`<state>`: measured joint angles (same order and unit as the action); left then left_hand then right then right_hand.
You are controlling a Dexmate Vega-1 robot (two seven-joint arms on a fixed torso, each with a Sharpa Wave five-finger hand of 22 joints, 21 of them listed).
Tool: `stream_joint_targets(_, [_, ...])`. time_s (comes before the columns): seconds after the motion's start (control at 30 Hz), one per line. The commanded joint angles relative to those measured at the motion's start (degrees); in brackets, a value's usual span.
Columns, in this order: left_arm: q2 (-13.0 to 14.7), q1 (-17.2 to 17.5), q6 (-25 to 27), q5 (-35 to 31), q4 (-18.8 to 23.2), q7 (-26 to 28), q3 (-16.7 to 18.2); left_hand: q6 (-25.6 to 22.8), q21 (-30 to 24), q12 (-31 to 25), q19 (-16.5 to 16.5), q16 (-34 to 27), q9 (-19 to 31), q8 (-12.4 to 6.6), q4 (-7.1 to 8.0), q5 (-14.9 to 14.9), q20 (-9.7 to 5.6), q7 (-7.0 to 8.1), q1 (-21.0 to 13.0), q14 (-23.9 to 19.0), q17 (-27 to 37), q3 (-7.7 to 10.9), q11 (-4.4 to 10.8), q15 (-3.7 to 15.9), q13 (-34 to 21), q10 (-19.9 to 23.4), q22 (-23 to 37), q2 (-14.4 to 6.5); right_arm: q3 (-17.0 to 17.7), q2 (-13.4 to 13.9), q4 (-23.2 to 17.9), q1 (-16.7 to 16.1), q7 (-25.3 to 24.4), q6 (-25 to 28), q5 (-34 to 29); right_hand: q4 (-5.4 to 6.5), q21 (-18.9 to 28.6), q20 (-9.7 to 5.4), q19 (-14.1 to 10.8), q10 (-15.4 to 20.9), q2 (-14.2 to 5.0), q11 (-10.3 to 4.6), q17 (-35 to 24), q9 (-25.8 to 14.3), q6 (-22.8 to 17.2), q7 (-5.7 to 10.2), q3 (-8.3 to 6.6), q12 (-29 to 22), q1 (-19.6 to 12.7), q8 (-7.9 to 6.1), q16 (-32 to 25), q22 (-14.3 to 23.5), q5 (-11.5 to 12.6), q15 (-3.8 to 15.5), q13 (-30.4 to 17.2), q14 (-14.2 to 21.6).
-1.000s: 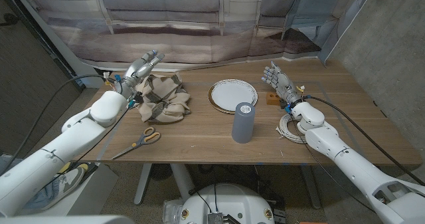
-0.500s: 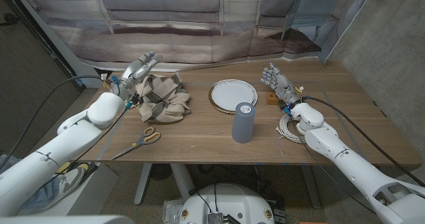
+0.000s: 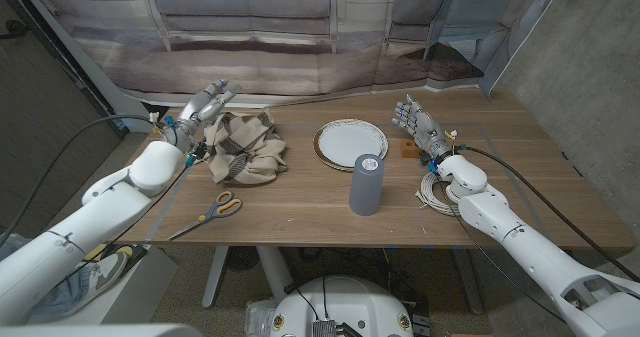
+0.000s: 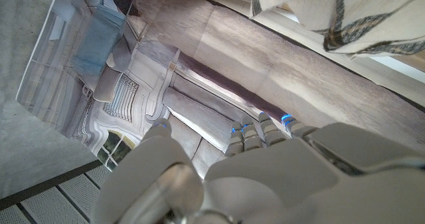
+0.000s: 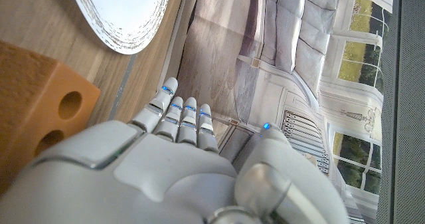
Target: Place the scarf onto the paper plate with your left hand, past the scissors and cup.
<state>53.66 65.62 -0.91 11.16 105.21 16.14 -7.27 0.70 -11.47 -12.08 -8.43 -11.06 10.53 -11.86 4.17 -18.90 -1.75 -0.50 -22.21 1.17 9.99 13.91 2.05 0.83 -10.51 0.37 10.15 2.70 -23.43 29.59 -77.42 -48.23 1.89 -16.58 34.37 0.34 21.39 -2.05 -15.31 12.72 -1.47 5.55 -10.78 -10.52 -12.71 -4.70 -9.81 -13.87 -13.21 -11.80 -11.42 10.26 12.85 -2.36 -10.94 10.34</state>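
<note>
Head view, read from left to right. Left hand: raised at the table's far left edge, just left of the scarf, fingers extended and apart, holding nothing. Scarf: beige with dark stripes, crumpled in a heap on the wooden table. Scissors: orange-handled, lying near the front edge, in front of the scarf. Paper plate: white with a gold rim, at centre, apart from the scarf. Cup: grey, upright, just in front of the plate. Right hand: upright beside an orange block, fingers straight and parted, holding nothing. Coiled white cable: beside the right forearm.
</note>
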Motion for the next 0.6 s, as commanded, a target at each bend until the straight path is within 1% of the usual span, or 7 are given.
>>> stream_joint_targets(0.03, [0.56,0.01,6.08,-4.63,1.95,3.28,-0.97,-0.07,0.07,0.16,0.08,0.15,0.11,0.24,-0.17,-0.39,-0.30,0.18,-0.95,-0.23,0.30,-0.05,0.16,0.26,-0.19,0.47,0.09,-0.05,-0.16,0.01,0.26,0.58,0.57,0.31,0.11,-0.40,-0.21,0.12,-0.60,0.49,-0.28,0.03,-0.16,-0.33,-0.29,0.10,0.01,0.01,-0.32,0.09,-0.17,0.19,-0.31,0.02,-0.17,0.68])
stream_joint_targets(0.3, [0.24,-0.59,7.69,-6.27,1.38,4.34,-2.17,0.08,0.07,0.21,0.08,0.19,0.12,0.34,-0.19,-0.47,-0.30,0.18,-1.04,-0.20,0.30,-0.11,0.18,0.28,-0.20,0.45,0.09,-0.11,-0.43,0.03,0.35,0.91,0.59,1.23,0.13,-0.35,-0.36,0.11,-0.57,0.68,-0.31,0.05,-0.18,-0.33,-0.33,0.15,0.08,-0.03,-0.19,0.12,-0.15,0.20,-0.33,0.00,-0.17,0.72])
stream_joint_targets(0.6, [0.73,-0.61,8.24,-6.72,1.31,4.51,-2.09,-0.17,0.07,0.23,0.11,0.16,0.13,0.27,-0.22,-0.54,-0.30,0.11,-1.15,-0.33,0.31,-0.15,0.31,0.31,-0.20,0.48,0.09,-0.17,-0.77,0.00,0.21,1.13,0.44,1.91,-0.08,-0.35,-0.52,0.24,-0.55,0.70,-0.37,0.08,-0.19,-0.33,-0.41,0.16,0.12,0.01,-0.13,0.13,-0.12,0.20,-0.33,0.02,-0.17,0.74])
